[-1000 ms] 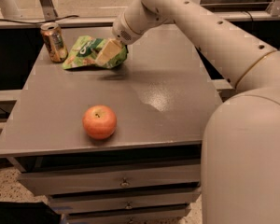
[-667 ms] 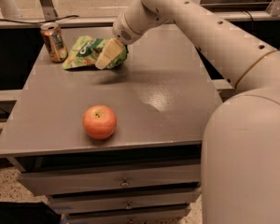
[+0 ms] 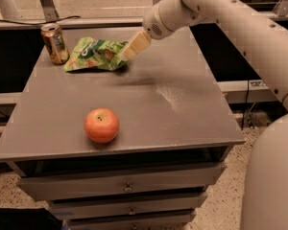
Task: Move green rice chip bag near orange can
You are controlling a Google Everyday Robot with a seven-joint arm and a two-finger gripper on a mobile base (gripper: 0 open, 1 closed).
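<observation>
The green rice chip bag [image 3: 93, 54] lies flat on the grey table top [image 3: 149, 104] at the back left. The orange can [image 3: 55, 43] stands upright just left of the bag, with a small gap between them. My gripper [image 3: 132, 47] hangs at the bag's right edge, slightly above the table, reaching in from the upper right. I cannot tell whether it touches the bag.
A red-orange apple [image 3: 102, 125] sits at the front left of the table. The table has drawers [image 3: 127, 187] below its front edge. My white arm [image 3: 240, 28] crosses the back right, and my base [image 3: 271, 176] stands at the right.
My gripper has moved right and slightly up, from over the bag's middle to its right edge. The bag, can and apple stay where they were.
</observation>
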